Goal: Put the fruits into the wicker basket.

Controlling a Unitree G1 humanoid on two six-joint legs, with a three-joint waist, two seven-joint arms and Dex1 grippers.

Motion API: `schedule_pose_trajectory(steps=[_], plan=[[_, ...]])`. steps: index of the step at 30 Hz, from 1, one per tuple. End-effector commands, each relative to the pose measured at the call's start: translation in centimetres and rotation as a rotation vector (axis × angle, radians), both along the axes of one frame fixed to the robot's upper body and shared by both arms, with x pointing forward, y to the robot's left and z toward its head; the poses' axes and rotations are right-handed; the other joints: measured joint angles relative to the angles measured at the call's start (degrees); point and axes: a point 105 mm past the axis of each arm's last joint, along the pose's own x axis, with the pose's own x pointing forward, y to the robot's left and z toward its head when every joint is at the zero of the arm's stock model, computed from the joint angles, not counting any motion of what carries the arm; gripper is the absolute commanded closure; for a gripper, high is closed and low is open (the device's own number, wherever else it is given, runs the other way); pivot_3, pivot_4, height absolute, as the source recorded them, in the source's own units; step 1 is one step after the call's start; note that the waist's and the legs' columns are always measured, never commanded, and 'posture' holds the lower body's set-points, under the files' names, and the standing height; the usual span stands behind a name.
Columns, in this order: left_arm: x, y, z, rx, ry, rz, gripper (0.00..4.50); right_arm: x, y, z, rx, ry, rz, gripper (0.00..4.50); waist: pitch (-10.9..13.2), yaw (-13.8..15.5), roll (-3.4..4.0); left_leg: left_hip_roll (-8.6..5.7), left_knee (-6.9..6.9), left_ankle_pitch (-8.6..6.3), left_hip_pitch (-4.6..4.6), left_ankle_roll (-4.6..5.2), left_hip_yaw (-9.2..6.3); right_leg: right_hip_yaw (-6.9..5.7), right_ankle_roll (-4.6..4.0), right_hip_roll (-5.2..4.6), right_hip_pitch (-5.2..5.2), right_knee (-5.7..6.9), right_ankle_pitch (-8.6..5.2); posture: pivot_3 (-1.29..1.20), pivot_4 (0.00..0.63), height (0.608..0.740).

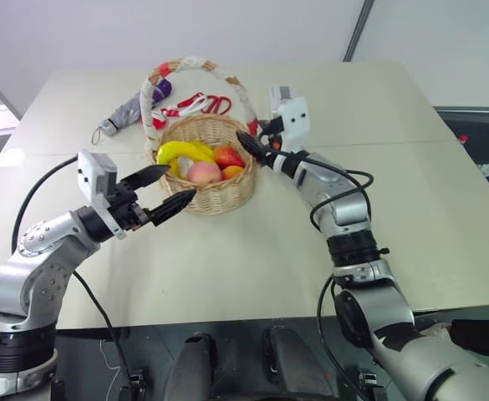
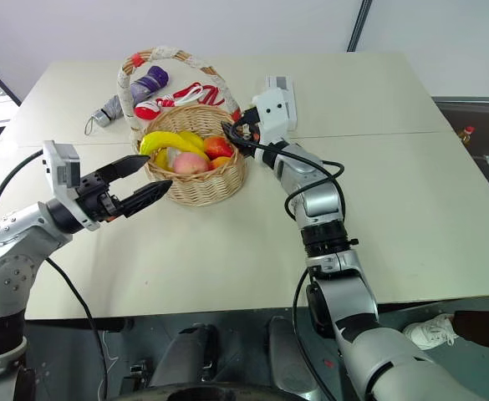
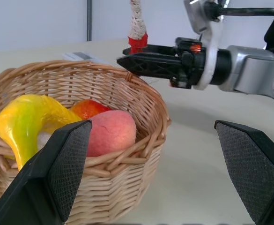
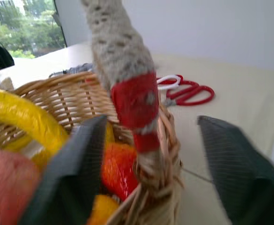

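- The wicker basket (image 1: 215, 171) stands toward the far edge of the counter (image 1: 252, 259), left of its middle. The fruits lie inside it: a yellow banana (image 1: 184, 151), a pink-orange peach (image 1: 203, 172), a red fruit (image 1: 229, 156) and a small orange one (image 1: 232, 172).
- No fruit is visible loose on the counter, so I judge the filling done, or close to it.
- The right tool (image 4: 151, 164) straddles the red-wrapped foot of the basket handle (image 4: 134, 101), one finger inside the rim and one outside. Its fingers stand apart around the handle and grip nothing that I can see.
- The left tool (image 1: 167, 189) hangs wide and empty just beside the basket's near wall.
- To finish well, the right tool should close on the handle and carry the basket to the right.
- The red-handled scissors (image 1: 206, 104) behind the basket should stay where they are.
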Motion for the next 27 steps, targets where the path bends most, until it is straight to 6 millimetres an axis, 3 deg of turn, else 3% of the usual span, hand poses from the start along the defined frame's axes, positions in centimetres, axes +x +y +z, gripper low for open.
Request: schedule_pose_trajectory(steps=[1,3,6,10,12,15,21,23,26,27], plan=[[-0.5,-0.3,0.8,0.006,-0.052,-0.005,0.0,-0.3,-0.1,2.5,0.045,-0.094,0.01,3.49,0.01,0.01,0.01,0.0,0.0,0.0,-0.02,0.0,-0.01,0.0,0.0,-0.02,0.0,-0.01,0.0,0.0,0.15,0.74],[-0.6,-0.3,0.8,0.004,-0.052,-0.005,0.0,-0.5,-0.5,2.8,0.053,-0.114,0.01,4.48,0.01,-0.01,0.01,0.0,0.0,0.0,-0.05,0.0,0.0,0.0,0.01,-0.03,-0.02,-0.02,0.0,0.0,0.15,0.74],[-0.6,-0.7,0.9,0.0,-0.06,-0.015,0.0,-1.0,-1.8,3.4,0.06,-0.15,-0.017,4.48,0.01,0.0,0.02,0.01,0.01,0.0,-0.04,0.0,-0.01,0.0,0.01,-0.01,-0.03,-0.02,0.0,0.0,0.15,0.74],[-0.4,-2.5,1.2,0.003,-0.079,-0.076,0.0,-2.1,-6.7,4.5,0.03,-0.226,-0.152,4.48,0.02,0.59,0.03,-0.04,0.02,0.0,-0.15,0.0,-0.09,-0.04,0.01,-0.05,-0.05,-0.05,0.0,0.0,0.15,0.74],[-0.5,-3.6,1.5,-0.011,-0.085,-0.119,0.0,-2.7,-9.7,5.1,0.026,-0.25,-0.239,4.48,0.02,0.96,0.02,-0.08,0.06,0.0,-0.29,0.0,-0.09,-0.04,0.03,-0.09,-0.11,-0.11,0.01,0.0,0.15,0.74],[-0.4,-5.6,1.6,-0.03,-0.09,-0.188,0.0,-3.7,-15.8,5.6,-0.016,-0.266,-0.434,4.48,0.02,1.47,0.03,-0.09,0.13,0.01,-0.59,0.0,-0.05,-0.03,0.08,-0.07,-0.42,-0.1,0.05,0.0,0.15,0.74],[0.2,-8.4,1.4,-0.068,-0.082,-0.284,0.0,-5.0,-27.3,4.4,-0.018,-0.206,-0.879,4.48,0.01,1.36,0.04,-0.15,0.14,0.01,-0.72,0.0,0.16,0.0,0.08,0.03,-0.56,-0.1,0.05,0.0,0.15,0.74],[0.4,-8.7,1.5,-0.071,-0.084,-0.293,0.0,-5.0,-29.0,3.6,-0.04,-0.18,-0.952,4.48,0.0,1.2,0.05,-0.14,0.14,0.02,-0.67,0.01,0.25,0.04,0.08,0.06,-0.56,-0.08,0.05,0.0,0.15,0.74],[0.7,-8.7,1.5,-0.067,-0.089,-0.293,0.0,-4.9,-29.9,3.0,-0.06,-0.163,-0.988,4.48,-0.01,0.27,0.1,-0.11,0.13,0.02,-0.63,0.01,0.32,0.11,0.08,0.14,-0.57,-0.05,0.04,0.0,0.15,0.74],[0.8,-8.6,1.5,-0.063,-0.093,-0.288,0.0,-4.8,-30.0,3.0,-0.044,-0.165,-0.985,4.02,0.0,-0.01,0.13,-0.11,0.13,0.02,-0.61,0.01,0.32,0.11,0.08,0.15,-0.57,-0.03,0.04,0.0,0.15,0.74]])
